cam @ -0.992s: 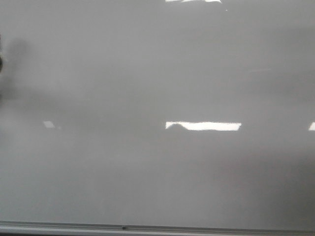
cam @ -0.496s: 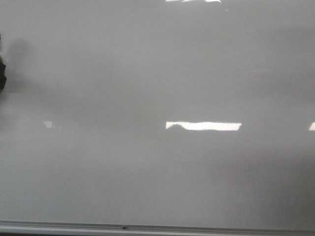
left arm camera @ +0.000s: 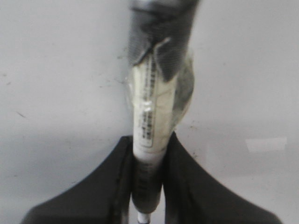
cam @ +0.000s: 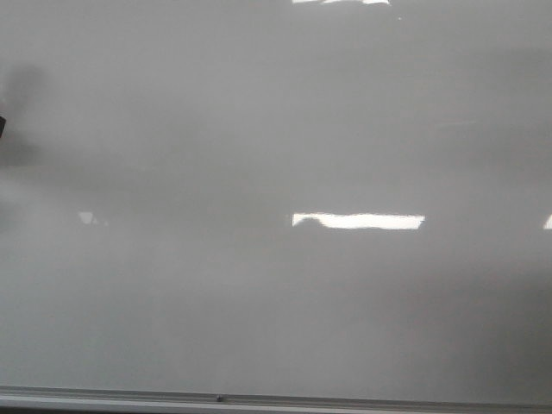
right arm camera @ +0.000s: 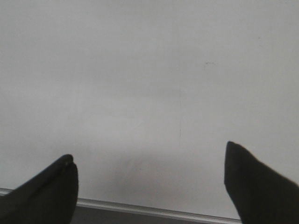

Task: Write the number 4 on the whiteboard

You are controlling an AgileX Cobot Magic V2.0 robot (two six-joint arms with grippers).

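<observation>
The whiteboard (cam: 276, 129) fills the frame, its grey edge strip (cam: 276, 399) at 6 o'clock, a dark sliver (cam: 2, 126) at 9 o'clock.

marker (left arm camera: 148, 126) in left claw (left arm camera: 145, 186) | before whiteboard (cam: 276, 155)

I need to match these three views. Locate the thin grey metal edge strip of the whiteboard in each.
Front view: thin grey metal edge strip runs along the bottom.
Left wrist view: not in it.
Right wrist view: strip shows low between the open jaws.
Shared landmark: glossy grey-white whiteboard.
</observation>
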